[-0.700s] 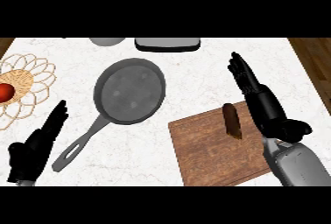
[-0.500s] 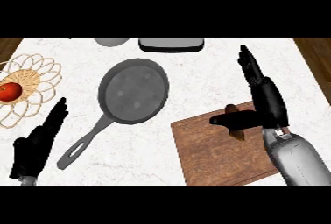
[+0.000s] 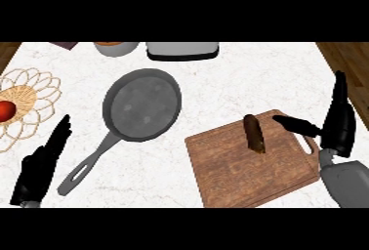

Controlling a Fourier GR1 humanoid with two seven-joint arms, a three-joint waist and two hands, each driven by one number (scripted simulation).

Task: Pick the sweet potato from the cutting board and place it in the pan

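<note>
Since the earlier frames the right hand (image 3: 337, 128) has swung out toward the counter's right edge, off the sweet potato (image 3: 254, 134) it was hovering over, and now sits beside the cutting board's right edge. The sweet potato lies on the cutting board (image 3: 245, 171), near the board's far edge, lengthwise pointing away from the robot, untouched. The right hand is open, fingers straight and pointing away, thumb stretched left over the board's far right corner, short of the sweet potato. The board rests at the counter's near right part, turned a little askew. Left of it, apart from the board, the pan (image 3: 141, 105) sits around the counter's (image 3: 238, 83) middle, handle running toward the near left. The left hand (image 3: 42, 168) rests open near the counter's near left corner, fingers straight. A wire basket (image 3: 32, 85) with a red fruit (image 3: 6, 110) stands at the left edge; a bowl (image 3: 115, 48) and a grey appliance (image 3: 183, 50) line the far edge
</note>
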